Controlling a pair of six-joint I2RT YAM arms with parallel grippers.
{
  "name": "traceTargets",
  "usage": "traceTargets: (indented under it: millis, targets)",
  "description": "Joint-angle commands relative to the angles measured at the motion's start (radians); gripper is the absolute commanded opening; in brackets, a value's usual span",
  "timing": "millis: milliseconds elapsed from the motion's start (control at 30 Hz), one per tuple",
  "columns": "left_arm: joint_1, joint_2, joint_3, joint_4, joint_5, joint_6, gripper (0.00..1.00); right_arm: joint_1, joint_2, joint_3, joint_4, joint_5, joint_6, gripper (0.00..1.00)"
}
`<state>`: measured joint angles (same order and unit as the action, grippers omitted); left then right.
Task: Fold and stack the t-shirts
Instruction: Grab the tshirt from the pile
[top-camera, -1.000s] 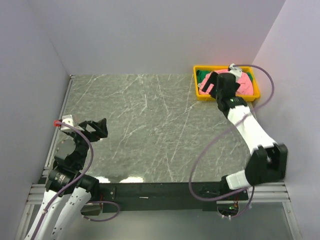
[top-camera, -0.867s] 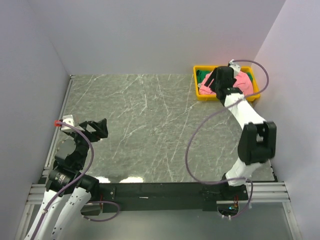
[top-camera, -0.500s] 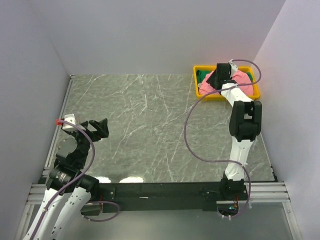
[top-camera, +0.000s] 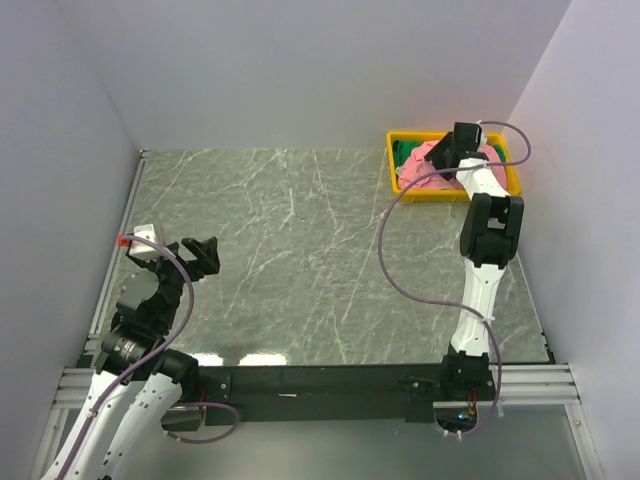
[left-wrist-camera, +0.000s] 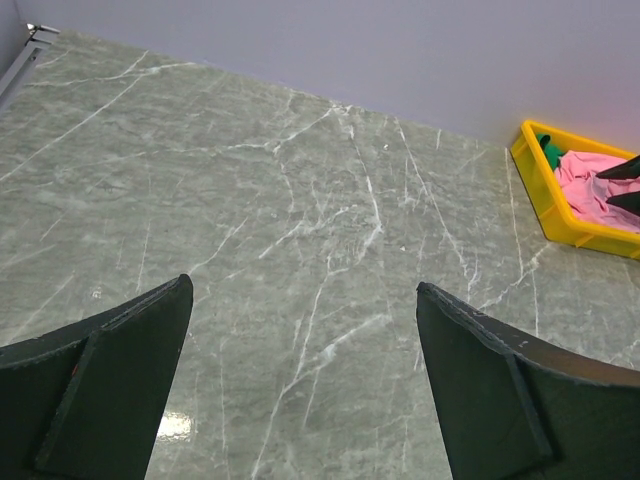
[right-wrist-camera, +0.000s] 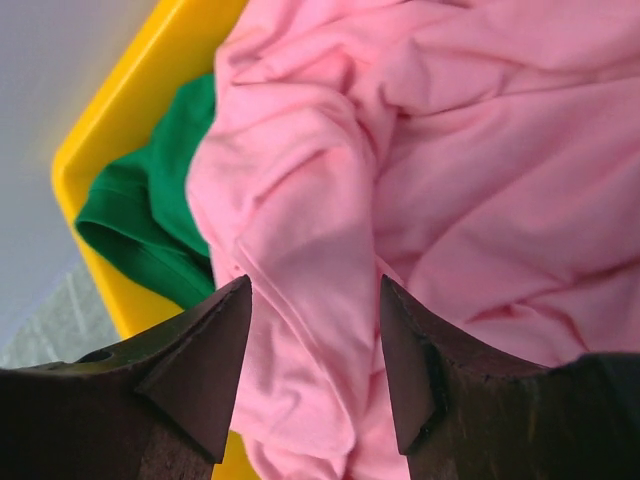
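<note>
Jaws spread over a fold of the pink shirt (right-wrist-camera: 450, 180) in the yellow tray (right-wrist-camera: 150, 90), the right gripper (right-wrist-camera: 315, 295) could snag the green shirt (right-wrist-camera: 150, 225) too and drag both out.

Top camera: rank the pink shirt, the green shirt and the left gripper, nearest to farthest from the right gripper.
1. The pink shirt: directly under the right gripper, in the yellow tray.
2. The green shirt: just beside it, at the tray's left end.
3. The left gripper: far across the table, on its near left side.
</note>
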<state>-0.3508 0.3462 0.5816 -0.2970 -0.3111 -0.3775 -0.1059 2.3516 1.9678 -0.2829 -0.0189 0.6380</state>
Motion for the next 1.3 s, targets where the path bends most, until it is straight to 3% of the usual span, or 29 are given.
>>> traceTargets:
  millis: [0, 167, 267, 300, 400, 500, 1000, 1267]
  targets:
    - [-0.002, 0.011, 0.001, 0.035, 0.017, 0.028, 0.99, -0.012, 0.034, 0.059, -0.018, -0.116, 0.046, 0.61]
    - [-0.002, 0.014, 0.001, 0.036, 0.018, 0.028, 0.99, -0.012, 0.066, 0.069, -0.010, -0.193, 0.084, 0.59]
    - [-0.002, 0.011, 0.001, 0.036, 0.021, 0.031, 1.00, -0.012, 0.064, 0.060, 0.002, -0.210, 0.084, 0.50]
    - [-0.002, 0.011, 0.000, 0.036, 0.021, 0.031, 0.99, -0.011, 0.060, 0.057, 0.004, -0.216, 0.083, 0.35]
    - [-0.002, 0.008, 0.000, 0.036, 0.021, 0.031, 1.00, -0.012, 0.015, 0.028, 0.020, -0.211, 0.072, 0.13]
    - [-0.002, 0.005, 0.000, 0.036, 0.023, 0.031, 0.99, -0.009, -0.066, -0.009, 0.047, -0.190, 0.062, 0.01]
    - [-0.002, -0.035, 0.001, 0.025, 0.027, 0.026, 1.00, 0.061, -0.549, -0.176, 0.077, 0.003, -0.115, 0.00]
    - [-0.002, -0.056, 0.000, 0.019, 0.036, 0.022, 0.99, 0.225, -0.724, -0.178, 0.028, 0.033, -0.231, 0.00]
